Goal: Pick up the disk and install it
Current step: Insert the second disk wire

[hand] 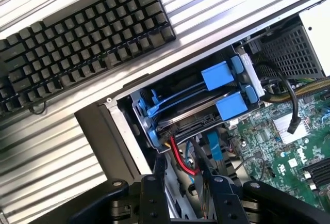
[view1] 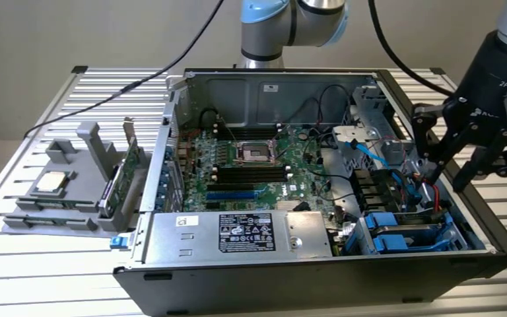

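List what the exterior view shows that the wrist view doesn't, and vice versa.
Exterior view alone: the grey stand with a CPU chip on it, a green card beside it, and the CPU socket. Wrist view alone: a black keyboard on the slatted table. Both: the open case, the blue drive carriers in their bay, the red cable, and the gripper lowered near them.

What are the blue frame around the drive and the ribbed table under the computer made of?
The blue carrier looks like moulded plastic: solid colour, soft matte sheen, rounded tabs. The table seems to be bare aluminium: pale grey, ribbed slats with a dull metallic shine.
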{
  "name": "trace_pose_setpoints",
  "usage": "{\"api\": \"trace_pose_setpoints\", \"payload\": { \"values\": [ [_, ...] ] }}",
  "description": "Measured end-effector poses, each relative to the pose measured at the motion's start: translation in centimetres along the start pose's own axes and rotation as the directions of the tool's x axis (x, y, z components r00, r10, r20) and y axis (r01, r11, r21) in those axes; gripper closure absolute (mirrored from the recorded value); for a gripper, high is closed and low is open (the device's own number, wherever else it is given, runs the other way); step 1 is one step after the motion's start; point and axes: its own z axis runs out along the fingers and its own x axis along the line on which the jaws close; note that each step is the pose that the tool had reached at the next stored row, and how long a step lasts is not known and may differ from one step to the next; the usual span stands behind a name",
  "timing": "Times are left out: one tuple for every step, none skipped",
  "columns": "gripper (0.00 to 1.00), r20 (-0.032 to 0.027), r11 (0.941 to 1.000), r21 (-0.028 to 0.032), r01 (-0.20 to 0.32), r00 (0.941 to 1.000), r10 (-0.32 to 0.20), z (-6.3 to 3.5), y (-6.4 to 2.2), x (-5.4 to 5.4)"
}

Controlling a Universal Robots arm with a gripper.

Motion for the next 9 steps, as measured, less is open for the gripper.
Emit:
{"api": "trace_pose_setpoints", "payload": {
  "values": [
    [0.63,-0.0001,1.0000,-0.0007,-0.010,1.0000,0.010,0.04,0.03,0.01],
    [0.63,-0.0002,0.9998,-0.0014,-0.020,0.9998,0.020,0.07,0.06,0.02],
    [0.63,-0.0003,0.9996,-0.0021,-0.030,0.9996,0.030,0.11,0.09,0.04],
    [0.63,-0.0004,0.9992,-0.0030,-0.040,0.9992,0.040,0.15,0.13,0.06],
    [0.63,-0.0006,0.9987,-0.0038,-0.051,0.9987,0.051,0.19,0.16,0.07],
    [0.63,-0.0007,0.9981,-0.0046,-0.061,0.9981,0.061,0.23,0.19,0.08],
    [0.63,-0.0009,0.9975,-0.0053,-0.071,0.9975,0.071,0.27,0.22,0.09],
    [0.63,-0.0010,0.9967,-0.0061,-0.082,0.9967,0.082,0.30,0.25,0.11],
    [0.63,-0.0012,0.9958,-0.0069,-0.092,0.9958,0.092,0.33,0.28,0.12]
  ]
}}
